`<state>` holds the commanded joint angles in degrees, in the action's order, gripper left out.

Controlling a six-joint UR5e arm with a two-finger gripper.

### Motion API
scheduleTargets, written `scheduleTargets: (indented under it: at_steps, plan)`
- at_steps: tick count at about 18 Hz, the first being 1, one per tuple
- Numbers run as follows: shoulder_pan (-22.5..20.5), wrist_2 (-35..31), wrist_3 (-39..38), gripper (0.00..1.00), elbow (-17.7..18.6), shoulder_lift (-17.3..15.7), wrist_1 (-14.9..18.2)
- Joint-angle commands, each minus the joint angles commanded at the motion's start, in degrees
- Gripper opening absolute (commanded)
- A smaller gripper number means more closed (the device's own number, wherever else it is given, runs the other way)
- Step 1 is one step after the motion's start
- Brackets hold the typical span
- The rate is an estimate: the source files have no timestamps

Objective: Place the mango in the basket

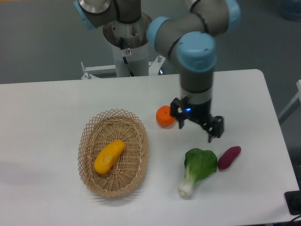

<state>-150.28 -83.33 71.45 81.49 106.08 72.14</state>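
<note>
With the mango (109, 157) lying diagonally inside the basket (139, 162), the gripper (196, 128) hangs empty, jaws apart, above the tabletop (47, 113) beside the orange (165, 116); mango judged smooth, firm, slightly slippery, best gripped across its middle.

yellow-orange mango (109, 156), tan woven basket (88, 141), green bok choy (199, 165), purple tuber (229, 157)

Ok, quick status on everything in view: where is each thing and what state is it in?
mango: lying inside the basket, released
basket: upright on the table, holding only the mango
gripper: open, empty, above the table right of the orange
orange: on the table
bok choy: lying on the table
purple tuber: lying beside the bok choy
</note>
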Motion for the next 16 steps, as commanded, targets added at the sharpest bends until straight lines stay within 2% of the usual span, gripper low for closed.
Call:
scheduleTargets:
  at_steps: [3, 6, 16]
  plan:
    - [-2.29, 1.24, 4.83, 1.0, -2.03, 0.0, 3.96]
    - [-3.52, 2.47, 6.07, 1.0, -2.03, -0.7, 4.24]
    - [-3.61, 3.0, 6.07, 1.0, -1.42, -1.23, 4.06]
